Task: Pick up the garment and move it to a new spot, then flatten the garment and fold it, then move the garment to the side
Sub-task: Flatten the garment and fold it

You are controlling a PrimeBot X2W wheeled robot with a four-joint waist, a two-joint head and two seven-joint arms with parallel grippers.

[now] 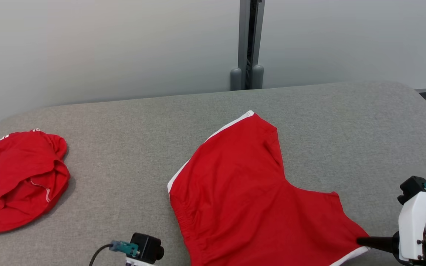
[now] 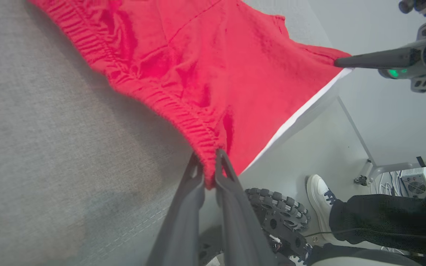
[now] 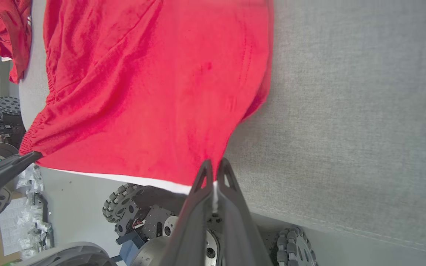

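The garment (image 1: 242, 188) is a pair of red shorts with white side stripes, spread on the grey table (image 1: 131, 140) with its near edge drawn past the table's front edge. In the left wrist view my left gripper (image 2: 207, 168) is shut on the garment's (image 2: 198, 66) gathered waistband corner. My right gripper (image 3: 215, 168) is shut on the white-striped hem corner of the garment (image 3: 154, 81). That right gripper (image 1: 361, 242) sits at the lower right of the head view. The cloth is stretched between the two grips.
A second red garment (image 1: 17, 177) lies crumpled at the table's left end. A wall and a grey post (image 1: 249, 44) stand behind the table. Below the front edge are the robot's wheel (image 2: 276, 214) and a person's white shoe (image 2: 320, 199).
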